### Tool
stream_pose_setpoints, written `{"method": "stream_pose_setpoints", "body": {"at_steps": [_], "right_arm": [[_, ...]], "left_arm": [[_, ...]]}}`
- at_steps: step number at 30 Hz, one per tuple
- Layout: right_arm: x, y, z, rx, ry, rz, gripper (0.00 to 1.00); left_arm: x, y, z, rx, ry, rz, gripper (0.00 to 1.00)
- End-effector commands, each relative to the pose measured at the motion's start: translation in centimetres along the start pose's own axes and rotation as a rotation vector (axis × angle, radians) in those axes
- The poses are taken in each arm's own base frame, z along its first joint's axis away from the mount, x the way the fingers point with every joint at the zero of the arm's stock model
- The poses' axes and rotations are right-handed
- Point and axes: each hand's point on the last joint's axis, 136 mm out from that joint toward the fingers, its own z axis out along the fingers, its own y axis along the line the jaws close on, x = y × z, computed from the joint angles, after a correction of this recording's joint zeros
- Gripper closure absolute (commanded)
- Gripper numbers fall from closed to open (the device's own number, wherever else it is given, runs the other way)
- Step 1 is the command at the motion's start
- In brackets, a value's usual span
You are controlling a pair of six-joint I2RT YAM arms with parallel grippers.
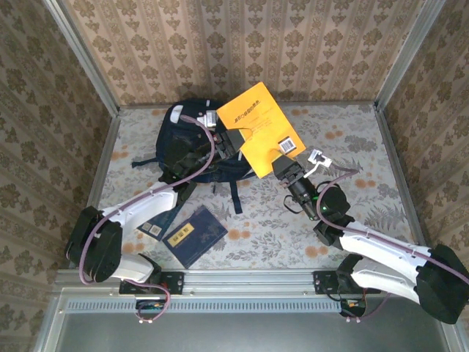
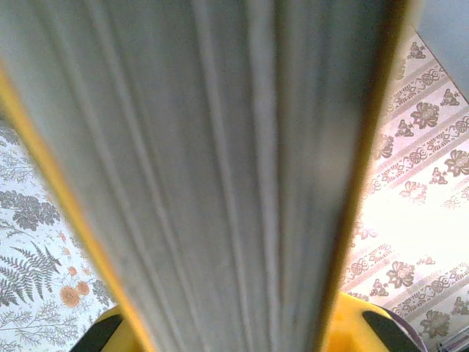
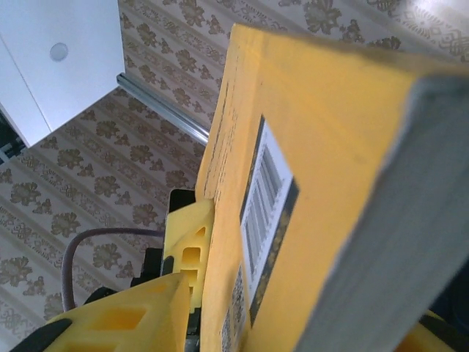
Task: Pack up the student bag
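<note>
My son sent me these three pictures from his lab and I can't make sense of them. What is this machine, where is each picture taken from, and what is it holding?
These are two robot arms bolted at the near edge of a table with a flowered cloth and walls around it. The wide picture is taken from above and behind them. The other two come from small cameras on each arm's wrist, so close that they look confusing.

Both arms grip one yellow book in the air. The left pincer holds its left edge; in that wrist's picture you look straight at the grey page edges. The right pincer clamps the corner with the barcode.

Under the book lies a dark navy backpack, the student bag to be packed. Nearer the arms, a dark blue book lies on the table, with another partly hidden beside it.
</note>
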Motion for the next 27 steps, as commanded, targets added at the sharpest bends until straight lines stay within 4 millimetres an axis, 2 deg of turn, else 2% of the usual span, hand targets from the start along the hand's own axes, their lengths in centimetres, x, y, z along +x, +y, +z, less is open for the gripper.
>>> {"method": "stream_pose_setpoints", "body": {"at_steps": [1,7,10,13,19,20,21,24,26,27], "right_arm": [[-1.4,0.7,-0.1,-0.028,-0.058,-0.004,0.6],[-1.8,0.2,0.5,-0.022,-0.077,0.012,0.6],[-1.8,0.3,0.9,-0.039,-0.071,0.035,0.65],[-1.6,0.4,1.3,-0.046,-0.062,0.043,0.73],[-2.0,0.4,1.3,-0.048,-0.067,0.041,0.99],[-2.1,0.3,1.2,-0.04,-0.068,0.034,1.0],[-2.3,-0.1,0.9,-0.026,-0.069,0.03,1.0],[-3.1,-1.8,-0.4,0.055,-0.093,0.015,1.0],[-3.5,-3.5,-1.6,0.143,-0.095,-0.009,1.0],[-3.3,-5.5,-2.4,0.251,-0.068,-0.031,1.0]], "left_arm": [[-1.2,-3.7,-0.3,0.106,-0.047,0.081,1.0],[-0.9,-3.8,-0.1,0.113,-0.041,0.077,1.0],[-0.7,-3.8,0.0,0.113,-0.038,0.073,1.0],[-0.5,-3.5,0.1,0.098,-0.028,0.065,1.0],[-0.1,-2.5,0.3,0.072,-0.018,0.045,1.0],[0.0,-2.2,0.2,0.061,-0.014,0.041,1.0],[0.0,-1.7,0.2,0.044,-0.012,0.033,0.95],[-0.2,0.9,-0.6,-0.042,-0.02,-0.008,0.57],[-0.5,2.7,-1.4,-0.097,-0.028,-0.035,0.43],[-0.5,3.7,-1.8,-0.126,-0.029,-0.045,0.38]]}}
